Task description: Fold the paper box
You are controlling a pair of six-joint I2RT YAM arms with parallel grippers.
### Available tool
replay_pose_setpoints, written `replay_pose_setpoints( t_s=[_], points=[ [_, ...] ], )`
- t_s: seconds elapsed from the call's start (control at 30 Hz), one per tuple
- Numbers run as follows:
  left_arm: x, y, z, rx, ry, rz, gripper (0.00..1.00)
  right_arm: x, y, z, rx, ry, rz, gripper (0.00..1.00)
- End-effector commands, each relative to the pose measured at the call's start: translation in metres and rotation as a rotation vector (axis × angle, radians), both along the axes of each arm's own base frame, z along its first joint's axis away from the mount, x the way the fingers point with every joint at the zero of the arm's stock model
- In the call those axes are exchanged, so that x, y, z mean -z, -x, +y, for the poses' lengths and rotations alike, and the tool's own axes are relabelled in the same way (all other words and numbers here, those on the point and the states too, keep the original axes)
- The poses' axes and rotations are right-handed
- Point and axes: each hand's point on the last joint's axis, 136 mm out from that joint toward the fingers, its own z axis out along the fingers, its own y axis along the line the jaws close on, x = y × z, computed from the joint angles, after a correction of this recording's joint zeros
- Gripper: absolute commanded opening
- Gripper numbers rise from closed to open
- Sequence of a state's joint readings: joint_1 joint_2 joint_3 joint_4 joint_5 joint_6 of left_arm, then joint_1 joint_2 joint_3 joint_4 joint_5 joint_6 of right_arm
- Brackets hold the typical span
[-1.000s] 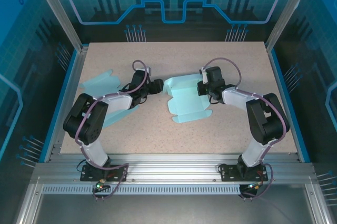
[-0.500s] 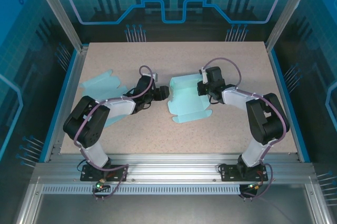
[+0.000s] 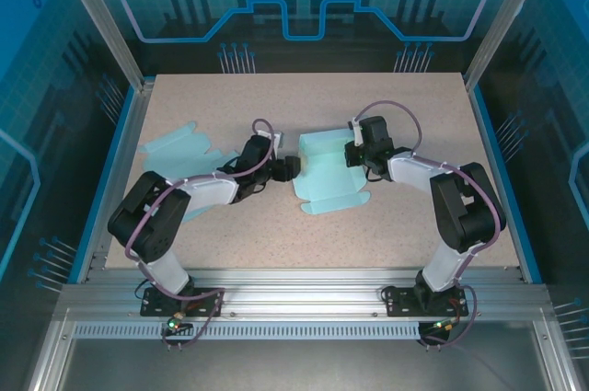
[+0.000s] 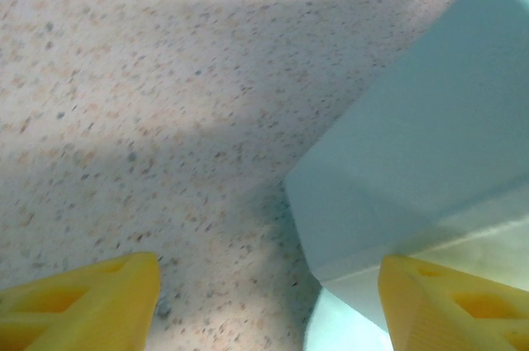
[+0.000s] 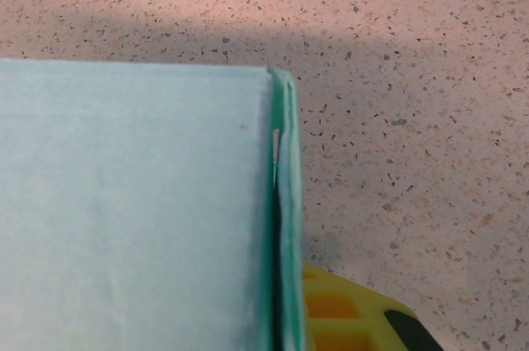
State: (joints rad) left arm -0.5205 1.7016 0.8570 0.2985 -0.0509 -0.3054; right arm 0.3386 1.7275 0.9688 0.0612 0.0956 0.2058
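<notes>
The light teal paper box (image 3: 327,178) lies partly folded at the table's middle. My left gripper (image 3: 291,167) is open at the box's left edge. In the left wrist view its yellow fingertips (image 4: 83,301) stand wide apart, and a raised flap of the box (image 4: 430,144) reaches in front of the right one; nothing is gripped. My right gripper (image 3: 354,154) is shut on the box's right wall. In the right wrist view that doubled wall edge (image 5: 285,227) runs down into the jaws beside one yellow finger (image 5: 347,318); the other finger is hidden behind the paper.
A second flat teal paper sheet (image 3: 175,144) lies at the left, partly under the left arm. Metal frame posts (image 3: 120,51) and blue panels close in the speckled table (image 3: 414,97) at both sides and at the back.
My left gripper has moved right across the table up to the box's left side, and the box's left flap now stands more upright. The right gripper has kept its hold and place.
</notes>
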Motion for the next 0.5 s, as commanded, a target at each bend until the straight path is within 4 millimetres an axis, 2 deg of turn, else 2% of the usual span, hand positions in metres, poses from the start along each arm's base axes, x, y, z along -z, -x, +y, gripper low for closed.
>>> replay_pose_setpoints(
  t_s=[0.0,0.2,0.47],
  points=[
    [-0.024,-0.012,-0.024,0.093,-0.020,-0.116,0.71,-0.014,-0.003,0.009,-0.018,-0.034,-0.024,0.11],
    [-0.028,-0.017,-0.035,0.130,-0.056,-0.156,0.72,-0.016,-0.003,0.009,-0.017,-0.035,-0.033,0.11],
    [-0.024,-0.031,-0.028,0.083,-0.128,-0.177,0.70,-0.017,-0.003,0.009,-0.019,-0.039,-0.033,0.11]
  ],
)
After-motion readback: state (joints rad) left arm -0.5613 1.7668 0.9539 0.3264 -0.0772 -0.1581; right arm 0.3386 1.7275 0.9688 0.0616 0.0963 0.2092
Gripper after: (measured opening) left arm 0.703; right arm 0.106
